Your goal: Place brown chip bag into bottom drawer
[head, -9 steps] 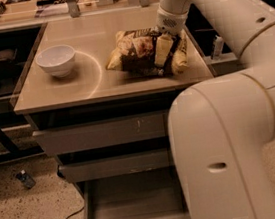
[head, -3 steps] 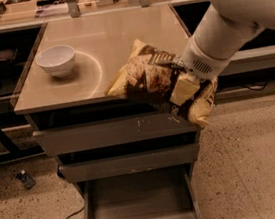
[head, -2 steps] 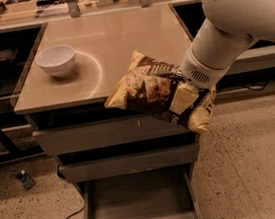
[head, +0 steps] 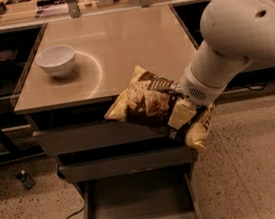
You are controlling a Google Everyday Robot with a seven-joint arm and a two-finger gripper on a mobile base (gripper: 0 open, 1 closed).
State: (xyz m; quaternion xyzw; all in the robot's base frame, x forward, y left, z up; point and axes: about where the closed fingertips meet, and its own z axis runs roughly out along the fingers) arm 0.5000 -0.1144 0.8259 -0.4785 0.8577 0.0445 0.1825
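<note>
The gripper (head: pixel 179 114) is clamped on the right half of the brown chip bag (head: pixel 141 101), holding it tilted in the air in front of the cabinet's upper drawers. Below the gripper, slightly to its left, the bottom drawer (head: pixel 140 209) stands open. A white bowl (head: pixel 56 59) sits on the cabinet top (head: pixel 128 42), far up and left of the gripper.

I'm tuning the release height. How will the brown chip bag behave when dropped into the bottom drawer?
The brown chip bag, held by the gripper in front of the cabinet, looks crinkly and puffed, so probably light. Its free end barely sags, suggesting some stiffness. Over the open bottom drawer, it would likely land flat and not roll.
</note>
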